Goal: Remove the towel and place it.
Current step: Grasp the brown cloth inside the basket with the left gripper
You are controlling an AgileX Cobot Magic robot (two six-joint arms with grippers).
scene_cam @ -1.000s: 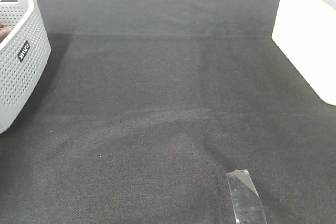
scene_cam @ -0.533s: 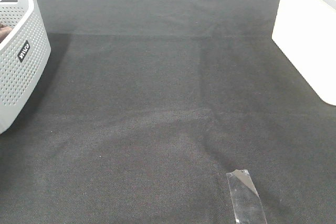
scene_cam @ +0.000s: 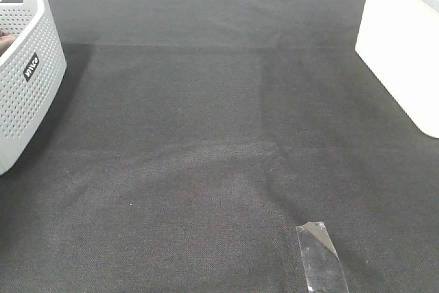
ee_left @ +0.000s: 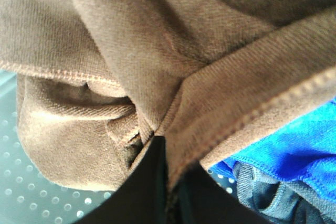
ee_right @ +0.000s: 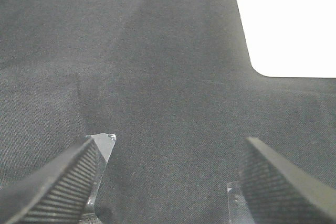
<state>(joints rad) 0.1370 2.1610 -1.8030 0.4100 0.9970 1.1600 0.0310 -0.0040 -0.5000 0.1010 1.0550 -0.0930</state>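
Note:
The brown towel (ee_left: 157, 51) fills the left wrist view, bunched in folds with a stitched hem showing. It lies inside the grey perforated basket (scene_cam: 27, 80), where a sliver of brown (scene_cam: 5, 42) shows at the rim. My left gripper (ee_left: 168, 187) is down in the basket, its dark fingers closed on a fold of the towel. My right gripper (ee_right: 168, 182) is open and empty, high over the black cloth table; one clear fingertip (scene_cam: 321, 259) shows in the exterior view.
A blue cloth (ee_left: 294, 150) and a dark grey cloth (ee_left: 262, 198) lie under the towel in the basket. A white block (scene_cam: 405, 46) stands at the table's right edge, and it also shows in the right wrist view (ee_right: 289, 24). Black cloth (scene_cam: 219, 135) covers the table.

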